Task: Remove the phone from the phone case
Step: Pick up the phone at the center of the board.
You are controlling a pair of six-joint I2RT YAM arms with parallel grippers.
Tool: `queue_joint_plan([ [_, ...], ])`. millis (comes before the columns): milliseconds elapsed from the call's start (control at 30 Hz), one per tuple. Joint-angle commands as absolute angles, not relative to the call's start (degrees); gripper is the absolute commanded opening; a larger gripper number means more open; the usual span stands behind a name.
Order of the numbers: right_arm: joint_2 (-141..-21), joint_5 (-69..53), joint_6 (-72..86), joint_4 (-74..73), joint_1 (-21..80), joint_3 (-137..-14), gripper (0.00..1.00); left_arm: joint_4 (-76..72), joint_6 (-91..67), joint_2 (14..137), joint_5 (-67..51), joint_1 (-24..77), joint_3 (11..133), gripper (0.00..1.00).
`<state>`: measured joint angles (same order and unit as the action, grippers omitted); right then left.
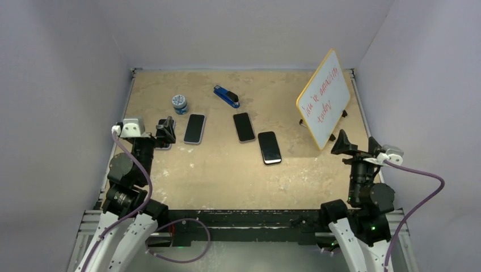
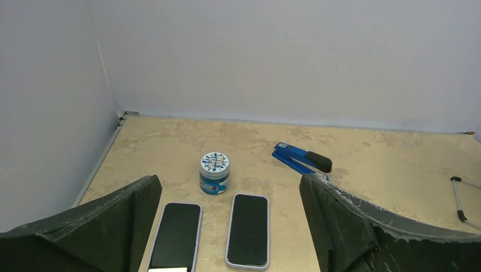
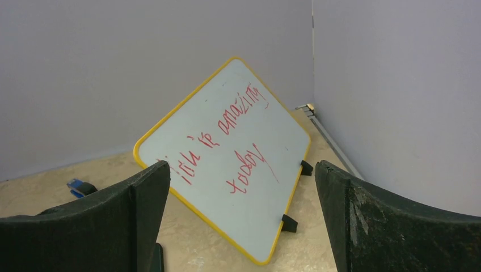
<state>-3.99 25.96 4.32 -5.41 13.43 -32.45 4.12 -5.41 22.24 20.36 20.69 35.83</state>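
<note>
Several phones lie screen-up on the tan table [image 1: 227, 181]. Two of them, with pale lilac cases, show in the left wrist view: one phone [image 2: 176, 235] right in front of the left finger, another phone [image 2: 248, 229] a little to its right. From above, the second phone [image 1: 194, 128] lies beside my left gripper [image 1: 165, 131], while the first is mostly hidden under it. Two more dark phones [image 1: 244, 127] [image 1: 269, 147] lie mid-table. My left gripper [image 2: 228, 181] is open and empty. My right gripper [image 1: 355, 146] [image 3: 242, 168] is open and empty, facing the whiteboard.
A blue-lidded jar [image 1: 180, 103] [image 2: 215, 173] and a blue stapler [image 1: 226, 96] [image 2: 302, 158] sit behind the phones. A yellow-framed whiteboard [image 1: 324, 98] [image 3: 227, 153] stands tilted at the back right. Grey walls close in three sides of the table.
</note>
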Motion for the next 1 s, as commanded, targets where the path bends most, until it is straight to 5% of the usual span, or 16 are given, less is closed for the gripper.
queue_joint_plan([
  [0, -3.4, 25.9, 3.8, -2.9, 13.2, -33.5, 0.99, 2.5, -6.4, 22.9, 20.2, 20.4, 36.7, 1.0],
  [600, -0.1, 21.7, 7.0, -4.0, 13.2, -33.0, 0.99, 3.0, -7.4, 28.7, 18.8, 15.2, 37.2, 1.0],
  [967, -0.1, 19.8, 9.9, -5.9, 14.5, -34.0, 0.99, 7.5, -5.4, 43.7, 21.4, 11.6, 40.1, 1.0],
])
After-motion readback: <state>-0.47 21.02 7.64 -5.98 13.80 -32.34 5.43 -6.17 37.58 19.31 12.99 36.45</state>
